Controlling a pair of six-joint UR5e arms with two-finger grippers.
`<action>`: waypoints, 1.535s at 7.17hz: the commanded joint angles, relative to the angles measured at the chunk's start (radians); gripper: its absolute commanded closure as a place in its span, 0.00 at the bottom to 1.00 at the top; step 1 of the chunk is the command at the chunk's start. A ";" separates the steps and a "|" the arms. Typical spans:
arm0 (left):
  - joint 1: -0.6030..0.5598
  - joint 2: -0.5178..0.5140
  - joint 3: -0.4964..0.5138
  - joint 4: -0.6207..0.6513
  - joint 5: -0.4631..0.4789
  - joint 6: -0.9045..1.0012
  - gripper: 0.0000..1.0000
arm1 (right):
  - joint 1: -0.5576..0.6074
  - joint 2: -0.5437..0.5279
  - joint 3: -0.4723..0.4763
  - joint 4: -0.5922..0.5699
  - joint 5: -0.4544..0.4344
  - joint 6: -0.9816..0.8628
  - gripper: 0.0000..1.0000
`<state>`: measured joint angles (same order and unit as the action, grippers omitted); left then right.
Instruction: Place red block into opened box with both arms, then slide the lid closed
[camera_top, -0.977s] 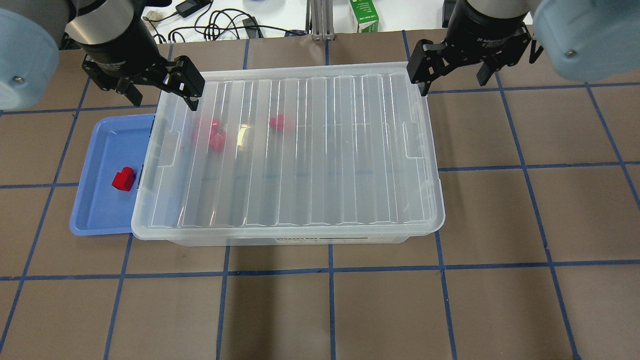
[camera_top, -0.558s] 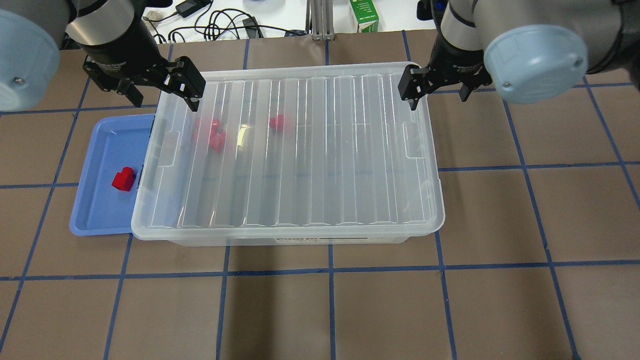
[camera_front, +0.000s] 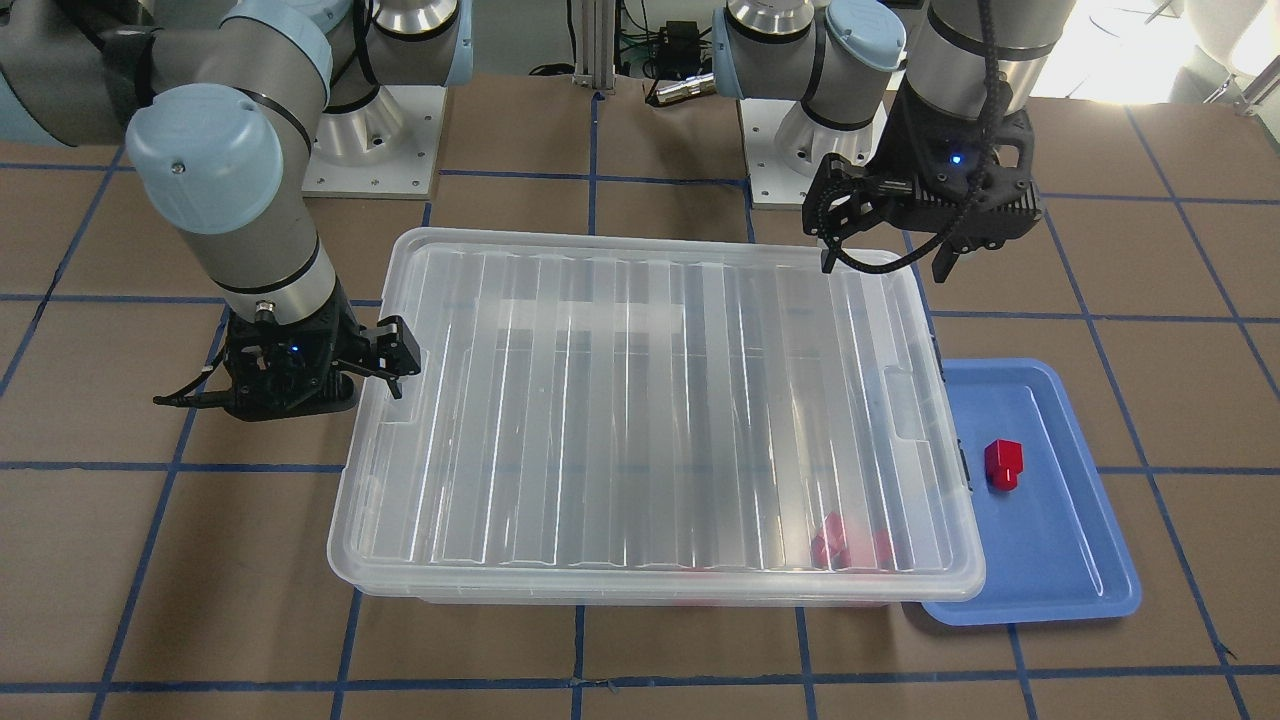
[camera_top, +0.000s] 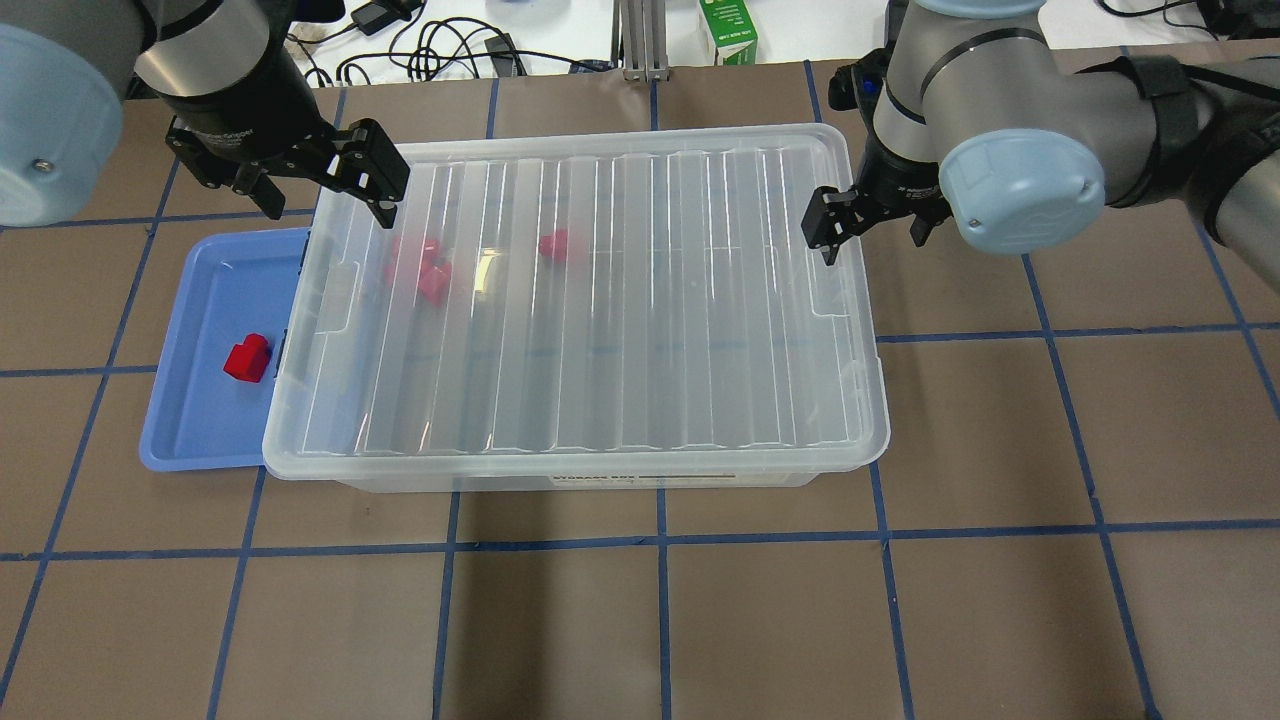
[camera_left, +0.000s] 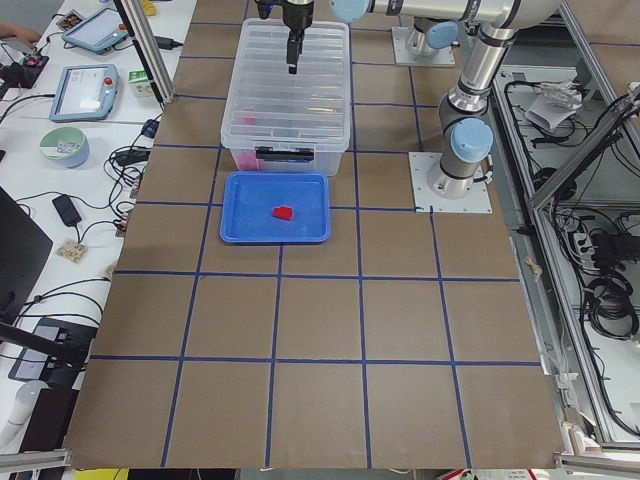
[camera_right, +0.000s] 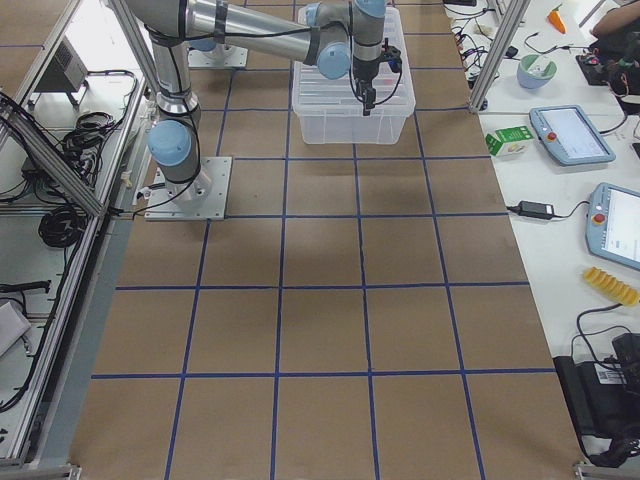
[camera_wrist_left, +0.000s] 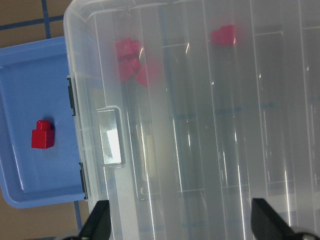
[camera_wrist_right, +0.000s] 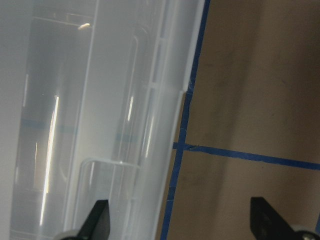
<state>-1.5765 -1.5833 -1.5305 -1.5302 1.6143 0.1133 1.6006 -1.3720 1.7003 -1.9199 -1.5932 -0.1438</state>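
Observation:
A clear ribbed lid (camera_top: 650, 330) lies over the clear box (camera_top: 600, 482). Through it four red blocks show blurred, three together (camera_top: 425, 265) and one apart (camera_top: 560, 245). Another red block (camera_top: 247, 358) (camera_front: 1002, 465) sits on the blue tray (camera_top: 200, 300), whose right edge the lid overhangs. My left gripper (camera_top: 318, 188) (camera_front: 890, 245) hangs open and empty above the lid's far left corner. My right gripper (camera_top: 870, 228) stands open and empty, low at the lid's right short end, one finger over the rim and one over the table.
A green carton (camera_top: 728, 30) and tangled cables (camera_top: 430, 45) lie past the table's far edge. The arm bases (camera_front: 370, 130) stand on the robot's side of the box. Blue tape lines grid the brown tabletop (camera_top: 700, 620).
My right gripper has come down and moved nearer along the lid's right end, its elbow swinging in. The left gripper has barely shifted. Lid and blocks lie as before.

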 joint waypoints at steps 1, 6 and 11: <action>0.162 -0.026 -0.007 -0.001 -0.017 0.110 0.00 | -0.046 0.001 0.033 -0.002 -0.001 -0.057 0.02; 0.447 -0.193 -0.042 0.123 -0.068 0.521 0.00 | -0.246 -0.001 0.027 -0.040 -0.004 -0.285 0.00; 0.515 -0.306 -0.284 0.475 -0.066 0.677 0.00 | -0.352 -0.004 0.027 -0.047 -0.002 -0.373 0.00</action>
<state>-1.0671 -1.8750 -1.7482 -1.1492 1.5470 0.7838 1.2691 -1.3754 1.7262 -1.9613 -1.5956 -0.5072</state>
